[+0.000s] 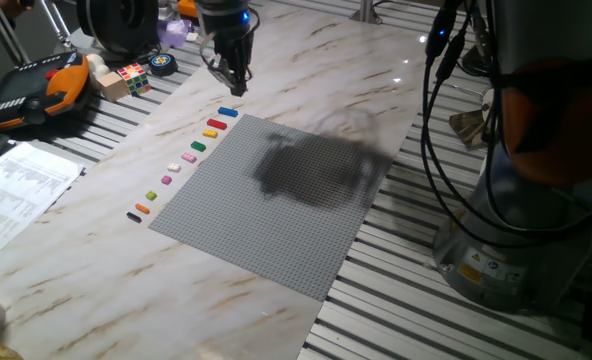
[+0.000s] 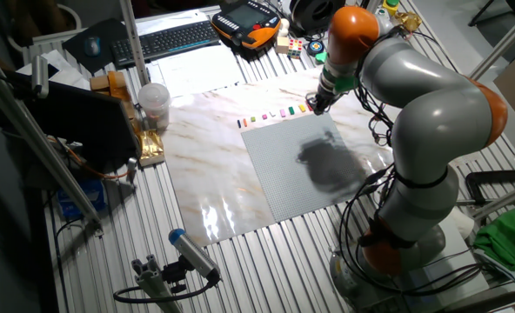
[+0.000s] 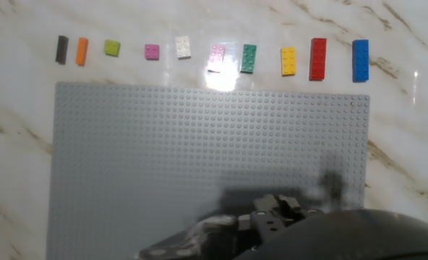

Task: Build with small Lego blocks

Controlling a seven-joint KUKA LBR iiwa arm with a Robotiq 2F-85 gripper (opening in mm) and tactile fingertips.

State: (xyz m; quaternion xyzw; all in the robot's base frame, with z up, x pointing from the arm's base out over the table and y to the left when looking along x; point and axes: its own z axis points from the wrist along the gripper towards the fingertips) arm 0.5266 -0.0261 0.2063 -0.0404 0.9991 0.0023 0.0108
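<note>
1. A large grey studded baseplate (image 1: pixel 276 195) lies flat on a marble-patterned table (image 1: pixel 96 260).
2. A row of small Lego blocks runs along one long edge of the baseplate, just off it, resting on the table. None sits on the plate.
3. In the hand view the row reads, from one end to the other: black block (image 3: pixel 61 49), orange block (image 3: pixel 82 51), lime green block (image 3: pixel 112 48), magenta block (image 3: pixel 152 51), white block (image 3: pixel 183 47), pale pink block (image 3: pixel 217 55), dark green block (image 3: pixel 249 58), yellow block (image 3: pixel 288 61), red block (image 3: pixel 319 58), blue block (image 3: pixel 360 60).
4. The blocks are spaced apart from one another; the black and orange ones lie closest together.
5. The gripper (image 1: pixel 230 82) hangs in the air above the baseplate, toward its blue-block end. It carries nothing visible. Its fingers are pressed together.
6. A multicoloured puzzle cube (image 1: pixel 132 77) sits well away from the baseplate, past the blue end of the row.
</note>
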